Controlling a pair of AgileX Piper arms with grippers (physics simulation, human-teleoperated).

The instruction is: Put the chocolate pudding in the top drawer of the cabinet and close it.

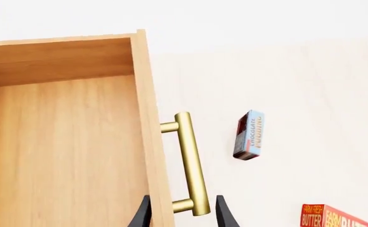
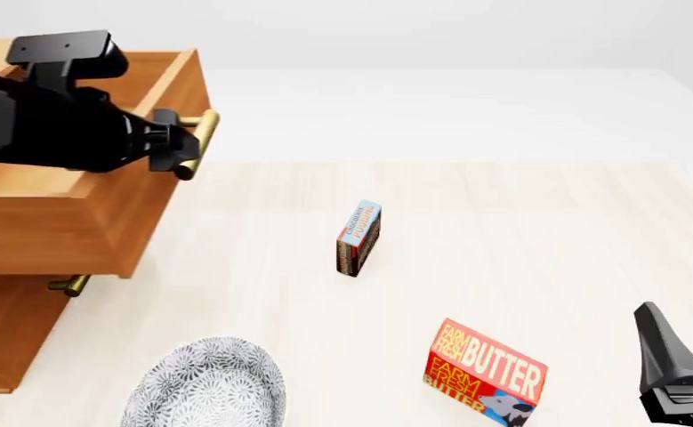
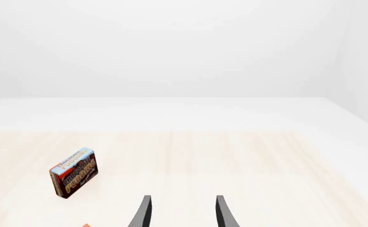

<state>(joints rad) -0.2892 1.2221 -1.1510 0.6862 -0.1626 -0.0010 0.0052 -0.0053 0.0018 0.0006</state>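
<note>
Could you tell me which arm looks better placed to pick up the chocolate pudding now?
Probably right: its claw is open and free, facing the chocolate pudding; the left claw straddles the top drawer handle.

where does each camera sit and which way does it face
Left wrist: behind the left gripper, looking down into the open top drawer, fingers either side of its handle; fingertips show.
Front: fixed, above and behind the arms, looking forward and down over the table; left arm at the drawer, right gripper low at the right edge.
Right wrist: behind the right gripper, looking across the table; fingertips show.
Shared: all three see the pudding; left wrist and front both see the butter.
</note>
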